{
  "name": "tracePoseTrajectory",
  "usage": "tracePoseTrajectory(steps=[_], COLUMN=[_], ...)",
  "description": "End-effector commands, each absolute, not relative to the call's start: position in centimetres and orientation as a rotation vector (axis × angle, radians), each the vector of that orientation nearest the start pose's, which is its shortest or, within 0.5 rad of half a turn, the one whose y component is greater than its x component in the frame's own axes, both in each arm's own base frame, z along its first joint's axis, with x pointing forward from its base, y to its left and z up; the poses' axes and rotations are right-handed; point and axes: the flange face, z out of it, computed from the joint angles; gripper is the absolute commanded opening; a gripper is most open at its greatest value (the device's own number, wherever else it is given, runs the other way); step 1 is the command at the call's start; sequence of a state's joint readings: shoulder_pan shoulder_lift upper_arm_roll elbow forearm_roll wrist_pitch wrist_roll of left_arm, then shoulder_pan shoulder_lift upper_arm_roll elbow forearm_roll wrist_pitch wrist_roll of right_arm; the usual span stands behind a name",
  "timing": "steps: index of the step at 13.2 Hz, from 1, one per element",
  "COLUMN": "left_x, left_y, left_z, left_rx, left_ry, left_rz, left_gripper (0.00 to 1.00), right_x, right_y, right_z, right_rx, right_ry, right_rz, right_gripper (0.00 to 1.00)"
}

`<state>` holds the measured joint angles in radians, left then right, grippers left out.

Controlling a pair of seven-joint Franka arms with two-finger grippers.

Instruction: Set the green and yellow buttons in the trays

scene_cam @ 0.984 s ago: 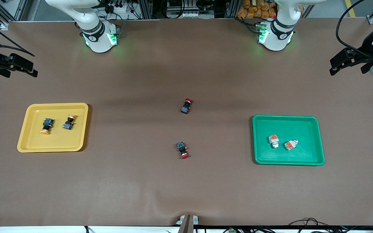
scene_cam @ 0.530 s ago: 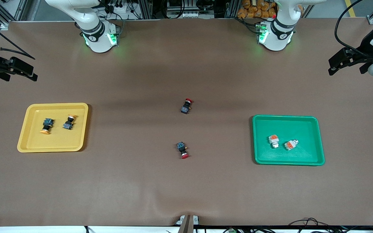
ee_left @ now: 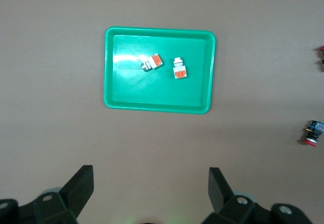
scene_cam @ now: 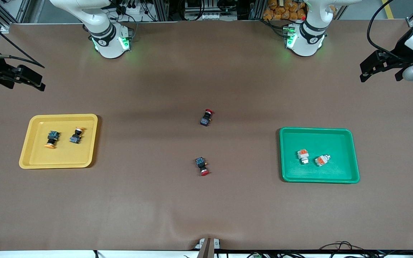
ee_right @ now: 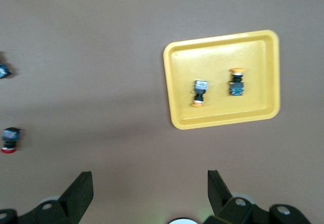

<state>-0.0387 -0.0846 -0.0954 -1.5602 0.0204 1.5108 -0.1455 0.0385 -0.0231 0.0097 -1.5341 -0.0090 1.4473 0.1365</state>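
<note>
Buttons all sit where the task wants them, by my reading; the two dark-bodied ones with orange-yellow caps [scene_cam: 64, 137] lie on their sides in the yellow tray [scene_cam: 27, 157], near each other but apart, and the two white-and-orange ones [scene_cam: 312, 157] lie side by side in the green tray [scene_cam: 353, 157] toward my left arm's end of the bench [scene_cam: 206, 208]; I cannot make out their green caps from the front. Two red-capped switches [scene_cam: 206, 117] lie on the bare bench between the trays, well apart from each other and not mine to sort.

I judge these parts light, rigid and small, with smooth plastic caps that could slip; the squarer body offers flat faces, so I would pinch across the body, not the rounded cap; lying on their sides they may roll a little when touched.

My left tool [scene_cam: 371, 70] hangs in the air over the bench edge at the left arm's end, its fingers [ee_left: 78, 188] spread wide with nothing between them; my right tool [scene_cam: 31, 79] hangs over the bench at the right arm's end, fingers [ee_right: 81, 189] likewise apart and empty.

Against the earlier front pictures, both tools have shifted slightly toward the middle of the bench and the left one sits a touch higher in the view; no button, switch or tray has moved.
</note>
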Motion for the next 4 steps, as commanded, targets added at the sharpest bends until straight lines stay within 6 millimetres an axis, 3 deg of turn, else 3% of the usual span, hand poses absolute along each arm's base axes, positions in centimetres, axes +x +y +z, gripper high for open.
tracePoseTrajectory(steps=[1,4], left_x=[51.2,51.29], left_y=[-6.41,-6.17], left_z=[68.45,68.62], left_rx=[-3.136,-3.138], left_ry=[-0.061,-0.067], left_rz=[-0.059,-0.029], left_gripper=[1.0,1.0], right_x=[52.65,52.63], right_y=[3.32,3.18], right_z=[64.69,64.66], right_rx=[-3.191,-3.182], right_ry=[0.136,0.147], right_rz=[0.079,0.085], right_gripper=[1.0,1.0])
